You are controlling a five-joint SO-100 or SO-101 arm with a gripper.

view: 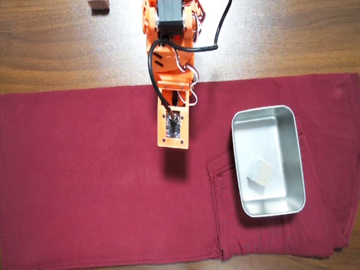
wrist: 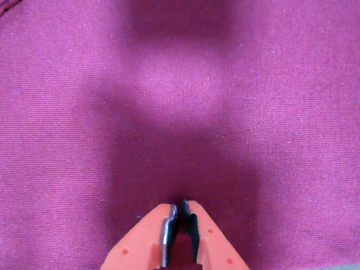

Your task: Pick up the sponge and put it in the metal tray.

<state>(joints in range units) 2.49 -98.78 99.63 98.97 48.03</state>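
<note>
In the overhead view the sponge [view: 260, 171], a small beige-grey foam block, lies inside the metal tray [view: 263, 115], a shiny silver pan on the right part of the dark red cloth. The orange arm reaches down from the top; its gripper [view: 173, 145] hangs over the cloth, well left of the tray. In the wrist view the orange gripper [wrist: 180, 207] with black pads is shut and holds nothing; only cloth lies below it. Sponge and tray are out of the wrist view.
A dark red cloth [view: 76, 183] covers most of the wooden table [view: 32, 53]. A pinkish-brown block [view: 98, 0] sits on the wood at the top, left of the arm's base.
</note>
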